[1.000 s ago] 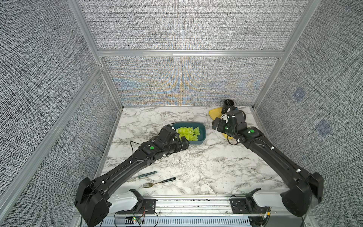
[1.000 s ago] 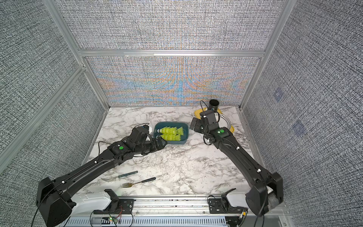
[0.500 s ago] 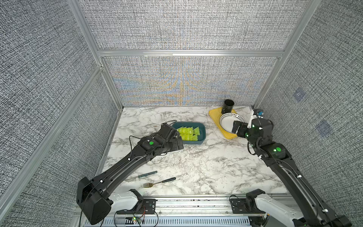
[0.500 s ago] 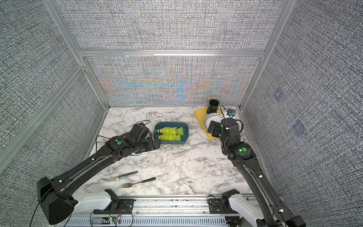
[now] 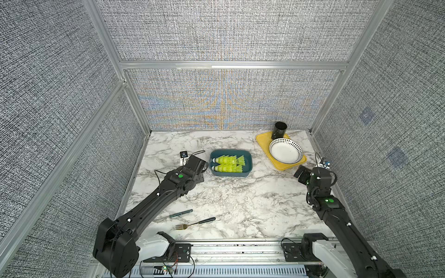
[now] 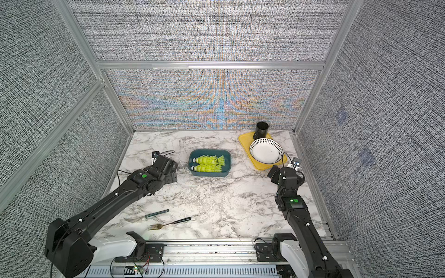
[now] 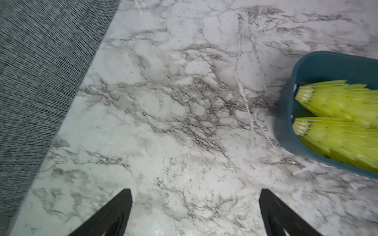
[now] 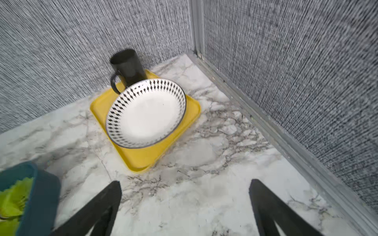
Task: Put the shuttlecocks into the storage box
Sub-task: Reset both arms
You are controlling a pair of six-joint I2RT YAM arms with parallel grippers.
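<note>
The teal storage box (image 5: 228, 175) (image 6: 209, 175) sits mid-table, and in both top views several neon yellow-green shuttlecocks (image 5: 228, 164) (image 6: 209, 163) lie in it in two nested rows, tips to the left. Just left of the box, my left gripper (image 5: 201, 168) (image 7: 194, 191) is open over bare marble. Its wrist view shows the box (image 7: 286, 126) and shuttlecocks (image 7: 337, 122) off to one side. My right gripper (image 5: 299, 173) (image 8: 184, 181) hangs open and empty near the right wall. The box corner (image 8: 41, 194) shows at the edge of its view.
At the back right, a yellow tray (image 5: 262, 139) carries a white black-dotted bowl (image 5: 285, 151) and a black mug (image 5: 279, 130). A fork (image 5: 195, 223) and a thin blue-handled tool (image 5: 180, 213) lie near the front edge. Fabric walls close in three sides.
My right arm has swung away from the box's right side to the right wall, in front of the tray. My left gripper has drawn back a little from the box's left end.
</note>
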